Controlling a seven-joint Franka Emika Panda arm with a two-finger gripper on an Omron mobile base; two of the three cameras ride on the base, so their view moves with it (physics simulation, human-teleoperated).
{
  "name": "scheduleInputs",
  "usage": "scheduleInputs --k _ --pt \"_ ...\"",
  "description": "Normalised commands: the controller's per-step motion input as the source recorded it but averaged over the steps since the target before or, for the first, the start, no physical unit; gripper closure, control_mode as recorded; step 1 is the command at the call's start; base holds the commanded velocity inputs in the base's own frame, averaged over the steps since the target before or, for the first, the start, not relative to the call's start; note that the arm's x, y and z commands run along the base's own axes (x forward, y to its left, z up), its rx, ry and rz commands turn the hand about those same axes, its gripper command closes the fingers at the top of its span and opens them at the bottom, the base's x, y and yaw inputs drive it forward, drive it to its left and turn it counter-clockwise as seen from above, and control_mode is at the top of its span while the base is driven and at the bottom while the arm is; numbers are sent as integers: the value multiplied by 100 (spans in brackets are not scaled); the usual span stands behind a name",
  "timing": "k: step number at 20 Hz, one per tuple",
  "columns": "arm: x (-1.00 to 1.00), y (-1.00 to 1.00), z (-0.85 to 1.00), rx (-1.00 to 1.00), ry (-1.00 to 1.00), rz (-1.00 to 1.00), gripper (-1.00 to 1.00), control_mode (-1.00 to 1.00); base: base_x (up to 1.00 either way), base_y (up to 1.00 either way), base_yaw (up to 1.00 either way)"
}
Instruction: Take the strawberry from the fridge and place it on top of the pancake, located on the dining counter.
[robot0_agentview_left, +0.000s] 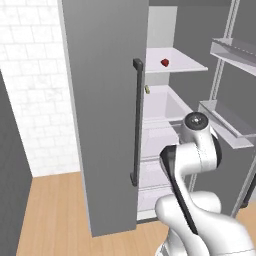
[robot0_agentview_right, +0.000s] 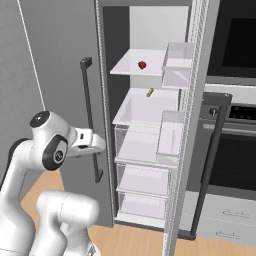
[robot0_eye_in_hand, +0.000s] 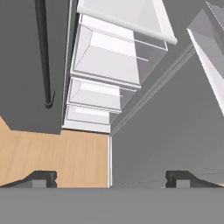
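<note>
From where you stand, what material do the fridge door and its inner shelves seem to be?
The fridge door looks like matte grey painted metal or plastic: flat, no shine. Its handle looks dark matte, perhaps metal. The shelves look like smooth white plastic; the drawers seem clear plastic, see-through.

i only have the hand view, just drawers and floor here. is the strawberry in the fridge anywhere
Observer: Yes, the strawberry sits on the top white shelf of the fridge.
Operator: anything else near it
Observer: A small yellowish item lies one level down.
Operator: am i holding anything
Observer: No, the gripper is open and empty, well below that shelf.
</note>
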Motion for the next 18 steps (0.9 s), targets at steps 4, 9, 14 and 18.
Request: scheduleInputs --k 4,9,14,18 --pt "7 4 -3 0 0 0 -100 100 8 0 0" --pt "0 0 0 0 0 0 -100 100 62 -48 0" --pt "0 0 0 0 0 0 -100 100 52 -50 0" --pt "0 0 0 0 0 0 -100 100 39 2 -3"
